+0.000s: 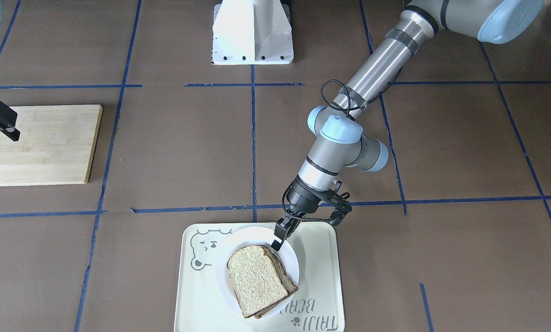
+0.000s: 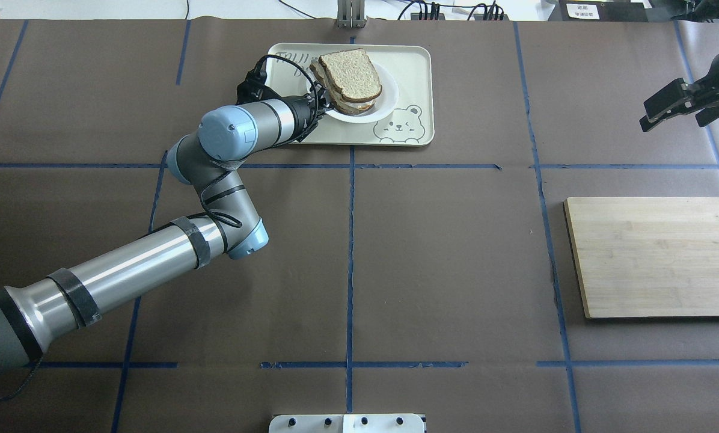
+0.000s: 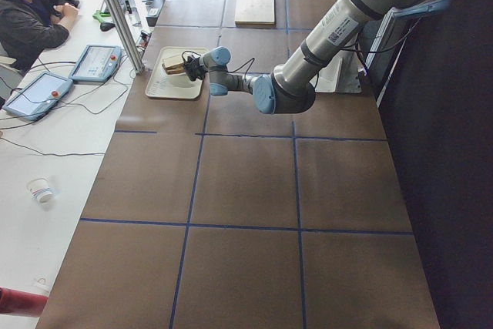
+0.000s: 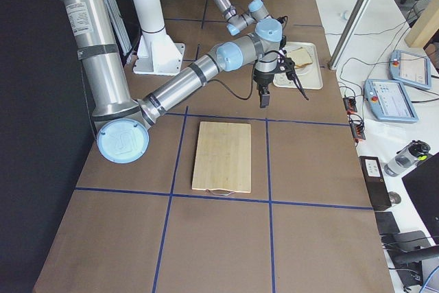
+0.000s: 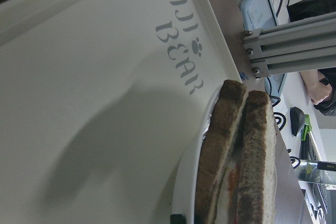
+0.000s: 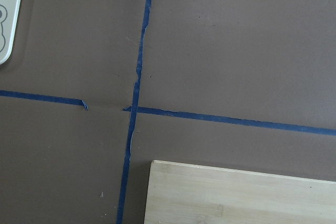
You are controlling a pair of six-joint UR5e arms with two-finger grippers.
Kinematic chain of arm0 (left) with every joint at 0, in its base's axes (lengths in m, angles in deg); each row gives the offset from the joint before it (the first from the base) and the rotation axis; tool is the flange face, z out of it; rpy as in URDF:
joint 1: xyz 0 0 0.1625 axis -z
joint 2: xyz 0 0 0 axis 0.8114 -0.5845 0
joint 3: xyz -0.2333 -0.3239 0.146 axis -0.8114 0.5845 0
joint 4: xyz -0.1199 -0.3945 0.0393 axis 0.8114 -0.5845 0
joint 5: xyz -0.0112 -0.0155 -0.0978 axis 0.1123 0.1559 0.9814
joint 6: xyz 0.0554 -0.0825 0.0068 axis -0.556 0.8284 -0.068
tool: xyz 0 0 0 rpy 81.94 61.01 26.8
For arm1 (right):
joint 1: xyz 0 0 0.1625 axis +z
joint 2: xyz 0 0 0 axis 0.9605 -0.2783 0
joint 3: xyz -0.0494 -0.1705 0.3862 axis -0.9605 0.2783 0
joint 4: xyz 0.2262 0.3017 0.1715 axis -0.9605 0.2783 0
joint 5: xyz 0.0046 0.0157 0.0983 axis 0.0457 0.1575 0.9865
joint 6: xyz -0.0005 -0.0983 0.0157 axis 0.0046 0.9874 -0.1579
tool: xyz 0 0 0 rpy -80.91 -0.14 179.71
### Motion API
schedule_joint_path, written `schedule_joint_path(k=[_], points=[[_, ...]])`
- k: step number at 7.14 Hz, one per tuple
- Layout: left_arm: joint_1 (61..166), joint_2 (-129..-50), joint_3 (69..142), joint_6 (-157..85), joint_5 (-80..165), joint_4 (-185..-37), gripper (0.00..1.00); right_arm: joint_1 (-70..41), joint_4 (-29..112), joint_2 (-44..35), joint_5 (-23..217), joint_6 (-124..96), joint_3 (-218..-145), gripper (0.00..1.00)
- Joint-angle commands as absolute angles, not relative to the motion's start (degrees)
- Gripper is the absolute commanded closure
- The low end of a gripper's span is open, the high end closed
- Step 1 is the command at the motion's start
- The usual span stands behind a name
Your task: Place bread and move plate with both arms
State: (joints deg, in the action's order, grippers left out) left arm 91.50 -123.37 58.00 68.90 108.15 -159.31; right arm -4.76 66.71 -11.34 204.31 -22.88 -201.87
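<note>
The bread (image 1: 257, 274) lies on top of a stack of slices on the small white plate (image 1: 243, 236), which sits on the bear-print tray (image 1: 319, 258). It also shows in the overhead view (image 2: 350, 73) and edge-on in the left wrist view (image 5: 258, 150). My left gripper (image 1: 276, 242) is low at the plate's rim on the robot's side, jaws close together on the rim (image 5: 184, 182). Only one fingertip (image 5: 177, 217) shows in the wrist view. My right gripper (image 2: 672, 122) is open and empty, hovering far from the tray, beyond the wooden board.
A wooden cutting board (image 2: 654, 255) lies on the right side of the table and shows in the right wrist view (image 6: 241, 192). The white pedestal (image 1: 252, 32) stands at the robot's base. Blue tape lines cross the brown table. An operator sits beyond the tray's end.
</note>
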Motion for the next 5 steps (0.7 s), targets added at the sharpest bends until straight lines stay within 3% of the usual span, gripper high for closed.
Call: schedule_joint_path(k=[1,2,3,5], points=[[91.9,-123.4,57.6,68.8,108.5,-159.3,0.68,-4.8,66.7,-11.3,204.1,-22.9,-201.7,0.00],[93.1,-122.2,59.9,68.4,111.0,-159.3,0.64,-4.8,66.7,-11.3,204.1,-22.9,-201.7,0.00],[94.5,-117.0,66.5,68.0,114.9,-159.0,0.04,-4.8,66.7,-11.3,204.0,-22.9,-201.6,0.00],[99.1,-109.9,77.8,67.9,123.8,-152.4,0.00,-4.8,66.7,-11.6,204.0,-22.8,-201.6,0.00]])
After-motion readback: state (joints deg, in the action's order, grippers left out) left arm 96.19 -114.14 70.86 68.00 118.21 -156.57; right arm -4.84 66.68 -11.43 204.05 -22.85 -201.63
